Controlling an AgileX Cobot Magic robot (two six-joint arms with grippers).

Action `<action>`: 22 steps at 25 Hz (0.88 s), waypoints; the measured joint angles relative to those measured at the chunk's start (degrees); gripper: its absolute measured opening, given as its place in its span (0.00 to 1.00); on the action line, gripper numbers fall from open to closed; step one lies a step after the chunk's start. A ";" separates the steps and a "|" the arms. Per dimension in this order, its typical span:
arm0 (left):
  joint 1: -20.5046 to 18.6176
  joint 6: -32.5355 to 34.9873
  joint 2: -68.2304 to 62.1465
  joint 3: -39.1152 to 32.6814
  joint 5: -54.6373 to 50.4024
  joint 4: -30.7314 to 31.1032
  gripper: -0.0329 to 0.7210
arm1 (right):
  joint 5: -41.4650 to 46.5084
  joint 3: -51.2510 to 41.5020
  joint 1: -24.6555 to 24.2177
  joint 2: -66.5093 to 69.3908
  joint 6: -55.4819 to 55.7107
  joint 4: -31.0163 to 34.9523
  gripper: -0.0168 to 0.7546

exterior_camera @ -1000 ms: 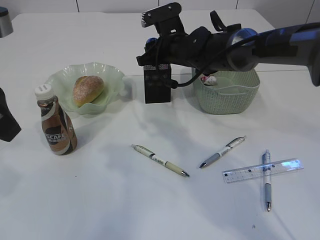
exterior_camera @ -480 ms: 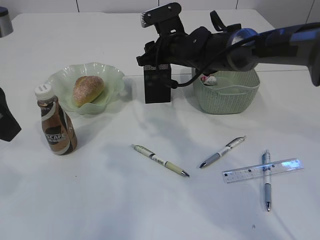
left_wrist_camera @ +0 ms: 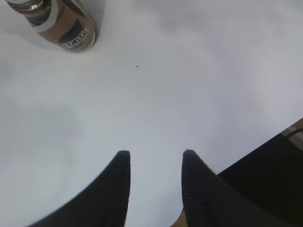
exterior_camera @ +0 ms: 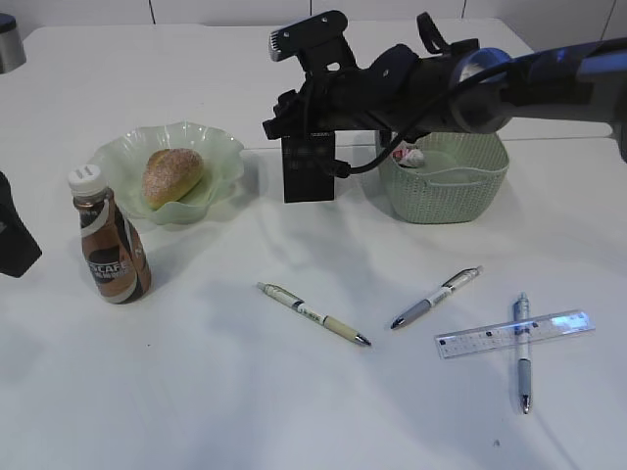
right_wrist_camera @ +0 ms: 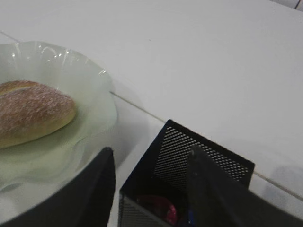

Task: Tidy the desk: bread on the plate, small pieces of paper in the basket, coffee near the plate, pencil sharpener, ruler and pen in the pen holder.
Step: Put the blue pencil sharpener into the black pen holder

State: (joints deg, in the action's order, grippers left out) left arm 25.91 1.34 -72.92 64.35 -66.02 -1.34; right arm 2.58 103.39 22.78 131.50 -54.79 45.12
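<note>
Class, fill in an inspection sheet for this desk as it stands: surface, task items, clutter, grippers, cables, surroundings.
Surface: desk, white, no spills seen.
Task items: bread on plate; coffee upright beside plate; three pens and ruler loose, one pen lying across ruler; pen holder upright with something red inside; basket holds paper.
Clutter: nothing seen.
Grippers: left gripper open, empty; right gripper open over pen holder.
Cables: black cable along right arm.
Surroundings: grey-green basket at back right.

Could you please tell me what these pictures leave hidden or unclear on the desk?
- Pen holder contents: exterior view, right arm covers the top; right wrist view shows only a blurred red shape.
- Basket contents: wall and arm hide most.
- Coffee: left wrist view, cut off by the top edge.
</note>
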 joint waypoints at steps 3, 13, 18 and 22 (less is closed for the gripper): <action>0.00 0.00 0.00 0.00 0.00 0.00 0.38 | 3.60 0.00 0.00 -0.52 -1.62 -0.13 0.53; 0.00 0.00 0.00 0.00 -0.11 0.00 0.38 | 20.92 0.00 -0.08 -4.97 -3.80 -2.04 0.53; 0.00 0.00 0.00 0.00 -0.59 0.00 0.38 | 35.18 0.10 -0.08 -7.18 -0.97 -5.07 0.53; 0.00 0.00 0.00 0.00 -1.62 0.00 0.38 | 45.79 0.22 -0.08 -7.38 7.56 -11.30 0.53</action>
State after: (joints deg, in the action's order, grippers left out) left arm 25.91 1.34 -72.92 64.35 -67.64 -1.34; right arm 48.37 103.61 22.70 124.13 -47.24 33.82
